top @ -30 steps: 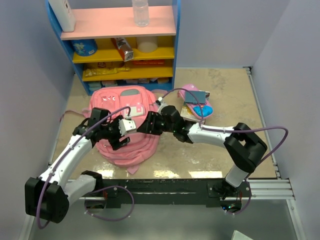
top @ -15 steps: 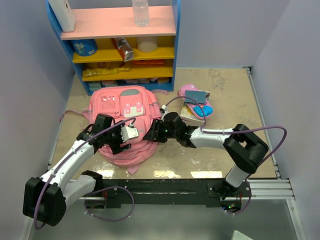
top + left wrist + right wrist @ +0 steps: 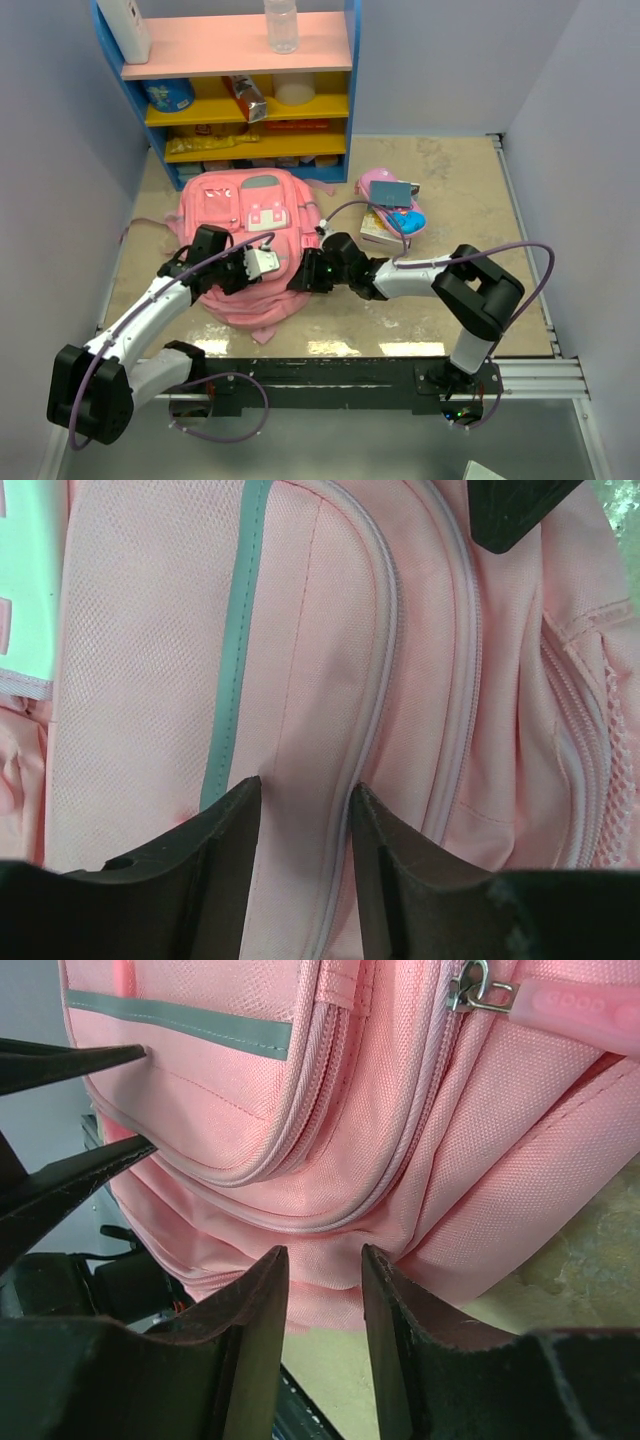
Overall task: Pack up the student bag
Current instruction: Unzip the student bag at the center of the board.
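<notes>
**Station check: student bag flat on table, both grippers at its near end**

1. Table [image 3: 470, 180]: beige, mottled top, walled on 3 sides.

2. Shelf unit [image 3: 345, 100]: blue frame with 1 pink and 2 yellow shelves, standing at the far edge. A clear bottle [image 3: 281, 25] and a white container [image 3: 125, 28] stand upright on the pink top shelf.

3. Student bag [image 3: 225, 205]: lies flat, front panel up, on the left half of the table, just in front of the shelf unit. Its pockets face the overhead camera. Its near end is bunched.

4. Left gripper [image 3: 305, 790]: low over the bag's near end, left of centre. The jaws stand a narrow gap apart, with pink fabric and a zip seam showing in the gap. Whether the fabric is pinched cannot be told.

5. Right gripper [image 3: 318, 1255]: at the bag's near right edge, facing the left gripper. The jaws are a narrow gap apart, with the bag's side seams showing beyond them. Grip or no grip cannot be told.

6. Small pile [image 3: 395, 212]: a pink case, a dark flat item and a book, right of the bag and apart from it.

7. Zip pull [image 3: 480, 995]: metal, with a pink tag, on the bag's upper zip.
</notes>
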Tool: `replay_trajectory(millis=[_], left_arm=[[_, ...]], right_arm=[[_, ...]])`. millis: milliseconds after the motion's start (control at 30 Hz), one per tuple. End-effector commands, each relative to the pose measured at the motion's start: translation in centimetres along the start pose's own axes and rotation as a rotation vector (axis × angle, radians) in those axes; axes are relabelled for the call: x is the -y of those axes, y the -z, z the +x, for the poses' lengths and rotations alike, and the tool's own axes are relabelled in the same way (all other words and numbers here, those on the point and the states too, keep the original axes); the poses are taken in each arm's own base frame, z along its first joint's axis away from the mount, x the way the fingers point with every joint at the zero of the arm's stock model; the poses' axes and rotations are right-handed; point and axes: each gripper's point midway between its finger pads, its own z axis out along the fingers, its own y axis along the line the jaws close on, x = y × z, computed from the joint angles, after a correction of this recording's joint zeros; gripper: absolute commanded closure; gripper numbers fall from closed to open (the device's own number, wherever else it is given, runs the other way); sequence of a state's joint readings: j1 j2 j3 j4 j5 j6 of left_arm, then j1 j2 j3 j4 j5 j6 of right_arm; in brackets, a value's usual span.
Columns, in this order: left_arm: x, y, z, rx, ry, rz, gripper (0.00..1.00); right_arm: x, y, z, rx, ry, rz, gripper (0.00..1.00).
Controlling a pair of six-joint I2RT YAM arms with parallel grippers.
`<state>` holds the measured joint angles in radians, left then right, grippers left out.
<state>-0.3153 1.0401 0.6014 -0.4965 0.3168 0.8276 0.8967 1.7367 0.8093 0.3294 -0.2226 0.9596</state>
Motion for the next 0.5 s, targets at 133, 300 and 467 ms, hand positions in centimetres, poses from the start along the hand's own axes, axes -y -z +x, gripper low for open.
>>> replay_trajectory(millis=[133,300,467], left_arm=[[-5.8,1.6,-3.6,0.068,-0.016,-0.201,0.74],[-7.7,2.9,-5.6,0.114,0.049,-0.246,0.94],[-7.4,3.3,-6.8,0.142,0.081,-0.203,0.96]], right_arm=[[3.5,-0.8,1.7,-0.032,0.04,0.102,0.63],[4.4,-0.7,2.1,-0.035,0.042,0.128,0.65],[4.8,-0.7,2.2,-0.035,0.047,0.141,0.66]])
